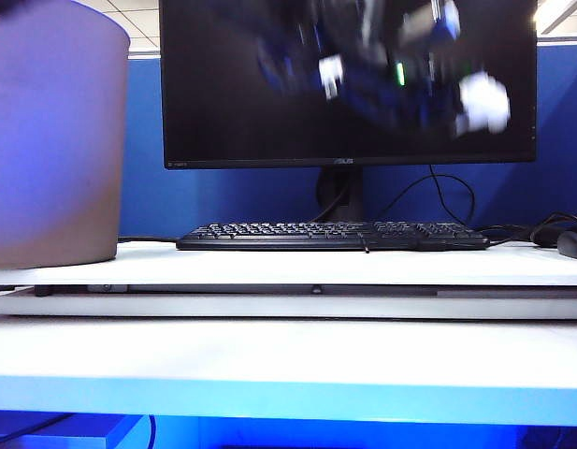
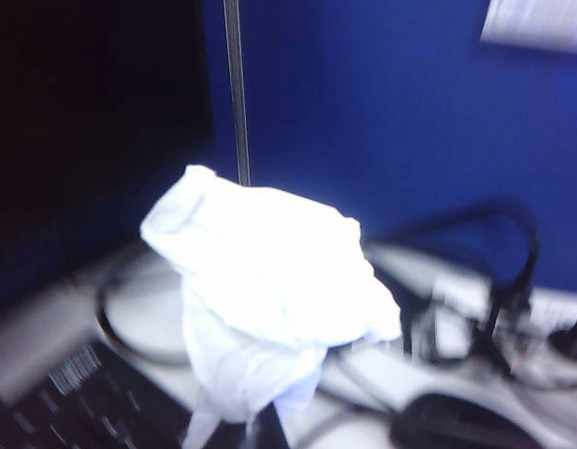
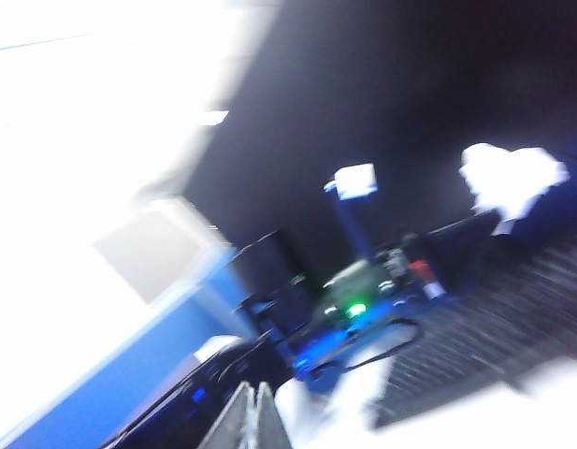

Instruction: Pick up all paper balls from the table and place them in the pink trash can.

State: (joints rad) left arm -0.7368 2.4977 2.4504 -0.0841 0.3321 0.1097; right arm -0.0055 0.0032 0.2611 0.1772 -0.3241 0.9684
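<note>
A white crumpled paper ball point(image 2: 269, 290) fills the middle of the left wrist view. My left gripper point(image 2: 260, 435) is shut on its lower end and holds it in the air above the keyboard point(image 2: 73, 402) and the white table point(image 2: 382, 374). My right gripper point(image 3: 253, 421) is shut and empty, its fingers pressed together. A blurred white wad point(image 3: 508, 178) shows far off in the right wrist view. In the exterior view the pink trash can point(image 1: 54, 140) stands at the far left on the table point(image 1: 288, 267). A blurred arm shows there directly, in front of the dark screen, holding a white wad point(image 1: 483, 103).
A black monitor point(image 1: 232, 84) on a stand rises behind a black keyboard point(image 1: 330, 236). A black mouse point(image 1: 573, 245) and cables lie at the right edge. A blue partition wall stands behind. A second pale shelf edge point(image 1: 288, 304) runs below the desktop.
</note>
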